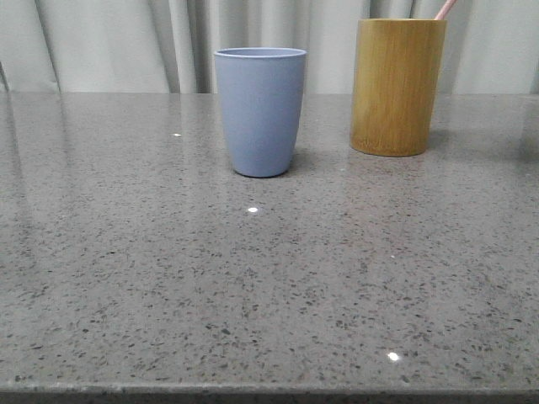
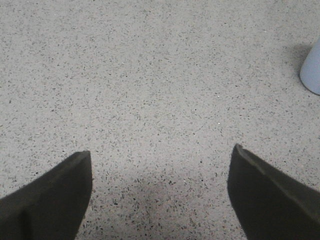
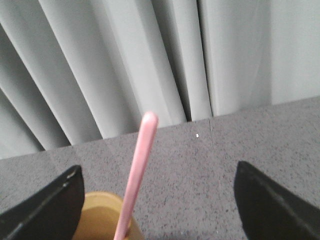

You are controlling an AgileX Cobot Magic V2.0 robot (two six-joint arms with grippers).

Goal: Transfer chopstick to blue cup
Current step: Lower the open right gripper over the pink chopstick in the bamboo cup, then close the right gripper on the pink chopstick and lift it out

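The blue cup (image 1: 259, 109) stands upright at the middle back of the table, with nothing showing above its rim. To its right a pale pink chopstick (image 1: 445, 8) leans out of the bamboo holder (image 1: 396, 86). In the right wrist view the chopstick (image 3: 138, 172) rises from the holder (image 3: 102, 217) between the wide-apart fingers of my open right gripper (image 3: 157, 172), nearer one finger and touching neither. My left gripper (image 2: 161, 157) is open over bare tabletop, with an edge of the blue cup (image 2: 312, 70) off to one side. Neither gripper appears in the front view.
The speckled grey stone table (image 1: 253, 286) runs to a front edge at the bottom of the front view. Grey curtains (image 1: 126, 42) hang close behind the table's back edge, and they fill the background of the right wrist view.
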